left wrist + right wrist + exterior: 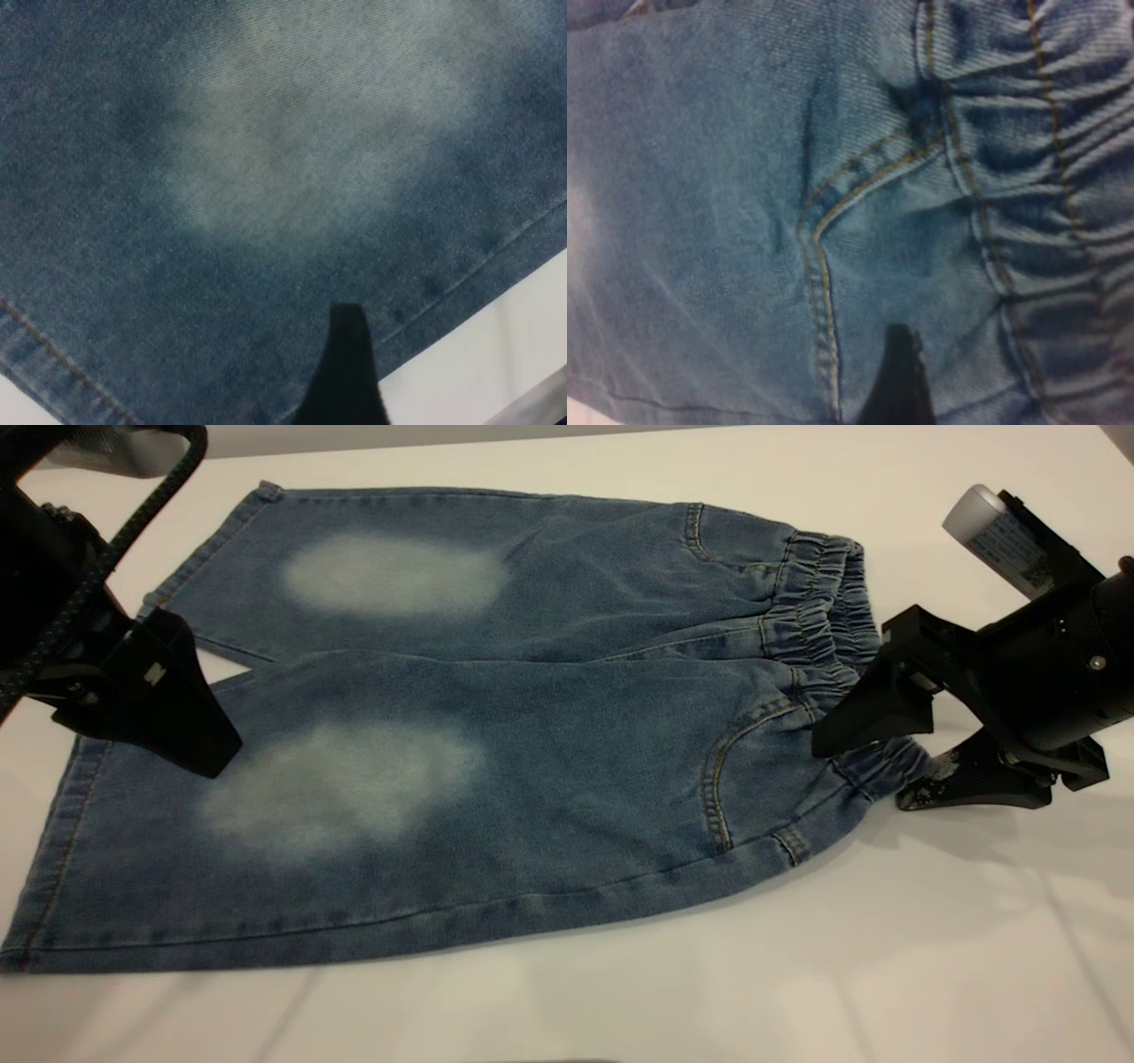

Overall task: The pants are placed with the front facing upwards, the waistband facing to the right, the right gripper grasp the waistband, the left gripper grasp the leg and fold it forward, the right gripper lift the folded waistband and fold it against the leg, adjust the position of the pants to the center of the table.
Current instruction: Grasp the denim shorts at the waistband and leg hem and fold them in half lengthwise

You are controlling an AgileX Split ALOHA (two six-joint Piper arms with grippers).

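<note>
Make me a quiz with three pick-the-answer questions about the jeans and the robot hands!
1. Where is the gathered elastic denim waistband?
A. by the right gripper
B. by the left gripper
C. hanging off the table

2. How many pale faded ovals show on the small blue denim pants?
A. one
B. two
C. four

3. How do the pants lie on the plain white table?
A. rolled up
B. folded in half
C. spread flat

Answers:
1 A: the right gripper has its fingers open at the waistband.
2 B: one on each leg.
3 C: both legs lie unfolded, with the left gripper above one.
</note>
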